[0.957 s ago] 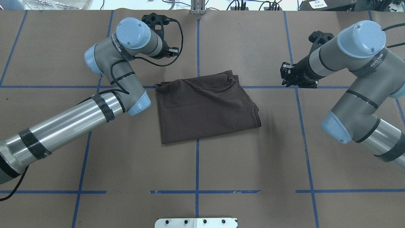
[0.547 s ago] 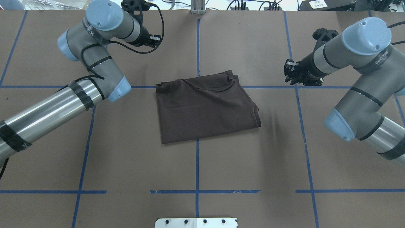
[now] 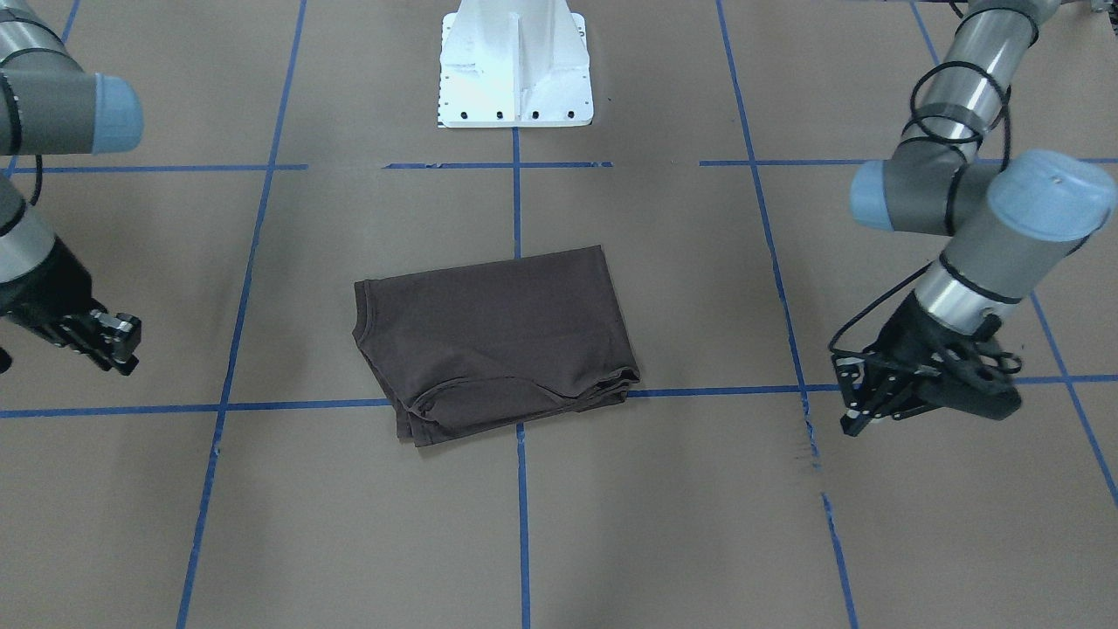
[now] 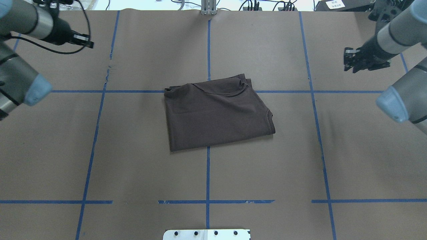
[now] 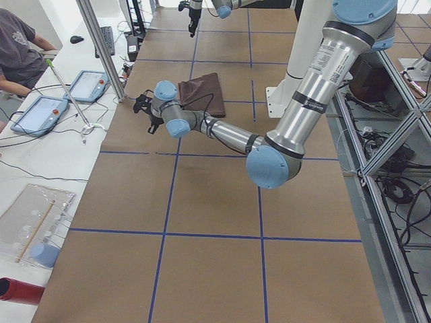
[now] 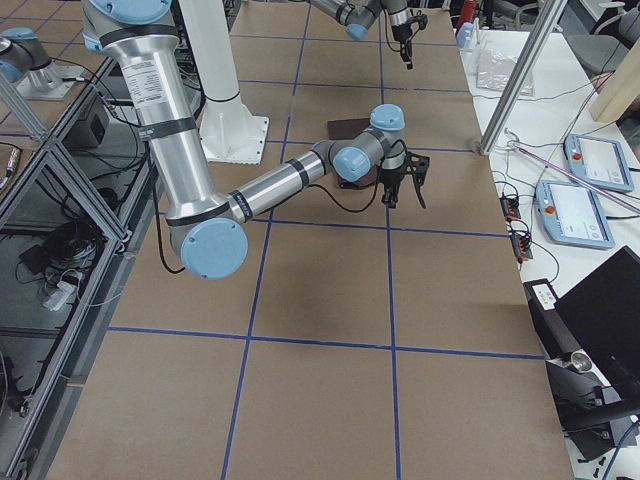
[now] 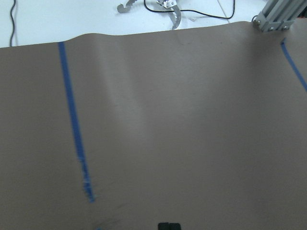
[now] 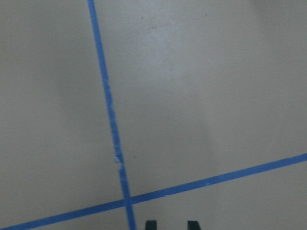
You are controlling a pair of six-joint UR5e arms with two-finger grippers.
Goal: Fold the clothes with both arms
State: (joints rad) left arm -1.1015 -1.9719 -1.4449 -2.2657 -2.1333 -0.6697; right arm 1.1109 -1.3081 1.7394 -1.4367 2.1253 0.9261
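A: Start on the left. Where is the left gripper (image 4: 87,41)?

B: Over the far-left corner of the table (image 4: 133,166), close to the far edge of the brown covering. In its wrist view the pads (image 7: 164,226) are pressed together with nothing between them. The paper's rippled edge runs across just ahead.

A: And the left arm (image 4: 16,75)?

B: It is bent at the overhead view's left rim, outside the leftmost of the blue tape lines (image 4: 207,180). A broad strip of bare paper lies between that line and the cloth.

A: The cloth itself?

B: The T-shirt (image 4: 217,111) lies flat mid-table, folded to a rough rectangle. It sits over the centre tape line, and its far edge just crosses the far cross line. The collar curves along that far edge. The left edge is straight, the near edge slants up toward the right, and the right edge shows a small rounded fold. Neither gripper touches it; both are well apart from it.

A: Toward the robot?

B: Open brown paper runs from the shirt's near edge to the white base plate (image 4: 206,234).

A: Now the right side.

B: The right gripper (image 4: 349,60) hangs beyond the right tape line, on the far side of the cross line. Its fingers (image 8: 193,224) are spread, with only paper showing in the gap and a tape crossing just beside them. The right arm (image 4: 400,96) comes in from the right rim.
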